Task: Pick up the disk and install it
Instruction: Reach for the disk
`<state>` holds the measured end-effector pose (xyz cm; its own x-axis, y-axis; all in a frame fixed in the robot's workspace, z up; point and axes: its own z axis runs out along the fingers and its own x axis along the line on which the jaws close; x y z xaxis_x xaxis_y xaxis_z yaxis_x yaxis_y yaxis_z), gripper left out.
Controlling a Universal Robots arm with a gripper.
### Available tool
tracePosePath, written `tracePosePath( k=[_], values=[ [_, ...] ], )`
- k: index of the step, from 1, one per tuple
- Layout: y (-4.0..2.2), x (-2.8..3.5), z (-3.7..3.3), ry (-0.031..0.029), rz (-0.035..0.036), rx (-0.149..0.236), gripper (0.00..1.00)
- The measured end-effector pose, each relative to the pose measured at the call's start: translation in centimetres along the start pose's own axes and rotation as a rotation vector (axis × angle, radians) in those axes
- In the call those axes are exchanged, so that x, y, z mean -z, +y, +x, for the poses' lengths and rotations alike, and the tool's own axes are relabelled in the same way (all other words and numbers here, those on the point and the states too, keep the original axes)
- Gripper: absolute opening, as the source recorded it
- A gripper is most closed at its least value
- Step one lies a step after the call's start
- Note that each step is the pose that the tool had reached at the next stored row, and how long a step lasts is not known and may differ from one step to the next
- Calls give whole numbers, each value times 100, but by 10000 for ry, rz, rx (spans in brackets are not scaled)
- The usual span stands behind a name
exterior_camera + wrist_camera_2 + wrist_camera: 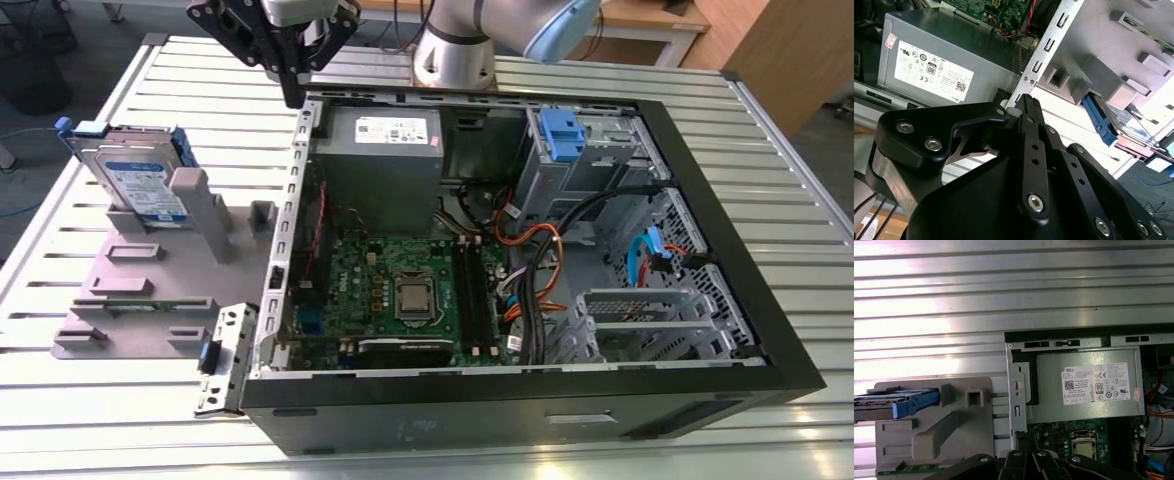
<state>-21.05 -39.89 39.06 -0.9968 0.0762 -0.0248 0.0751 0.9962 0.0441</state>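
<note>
Gripper [292, 97]: fingers pressed together on nothing, pointing straight down; it is hovering just above the far corner of the open computer case [467, 420], beside the power supply [380, 160]. Arm [454, 50]: rising from behind the case and bending over that corner. The disk [140, 185]: standing on edge in its blue carrier, it is sitting in a grey holder [147, 300] outside the case, on the exterior view's left of it, well apart from the gripper.

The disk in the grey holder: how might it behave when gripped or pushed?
The disk looks like rigid metal, so probably stiff and weighty. It stands on edge in the grey holder, so a sideways push might tip it. Its blue frame may flex.
</note>
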Motion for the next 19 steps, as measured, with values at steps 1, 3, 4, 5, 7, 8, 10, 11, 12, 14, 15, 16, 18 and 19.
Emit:
tracePosePath(
  k=[1, 3, 4, 5, 7, 8, 10, 11, 12, 14, 15, 16, 18, 19],
  values=[
    [0, 0, 0, 0, 0, 0, 11],
    [0, 0, 0, 1, 0, 1, 11],
    [0, 0, 0, 0, 0, 0, 11],
    [0, 0, 0, 1, 0, 0, 11],
    [0, 0, 1, 0, 0, 0, 11],
    [0, 0, 3, 0, 0, 0, 11],
    [-1, 0, 13, -1, -1, -1, 11],
    [-2, 1, 22, 1, 1, 0, 11],
    [-3, 1, 35, 0, 0, 1, 11],
    [-5, 1, 67, 0, 0, 1, 11],
    [-6, 1, 84, 1, 0, 1, 11],
    [-8, 1, 103, 0, 1, 0, 11],
    [-11, 0, 147, 0, 0, 0, 11],
    [-13, 0, 167, 0, 0, -1, 11]
  ],
)
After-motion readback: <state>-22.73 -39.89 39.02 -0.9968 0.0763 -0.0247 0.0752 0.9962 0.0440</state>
